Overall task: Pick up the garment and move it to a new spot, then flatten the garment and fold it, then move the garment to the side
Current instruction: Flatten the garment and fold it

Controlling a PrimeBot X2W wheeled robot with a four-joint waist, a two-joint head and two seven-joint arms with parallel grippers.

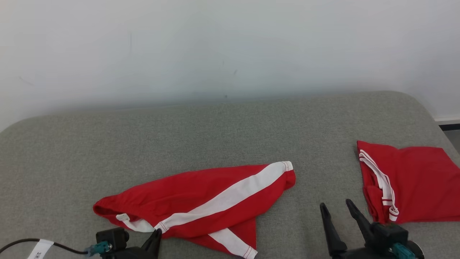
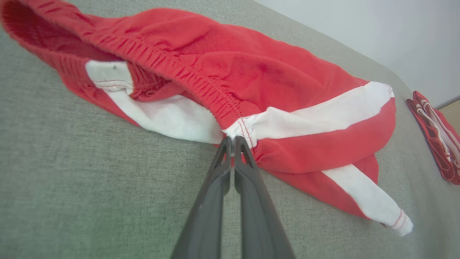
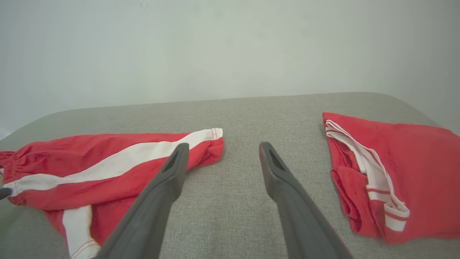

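left tool [image 2: 233, 140] pinching shorts [image 1: 201, 194] waistband [image 2: 201, 86] at their 8 o'clock end | right tool [image 1: 335, 203] gaping, empty | fabric's looking light, floppy

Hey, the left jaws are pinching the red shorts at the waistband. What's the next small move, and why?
Probably lift the left jaws a little. They are shut on the shorts at the waistband's white stripe, while the rest lies crumpled on the grey cushion; a short lift would likely show whether the pinch holds.
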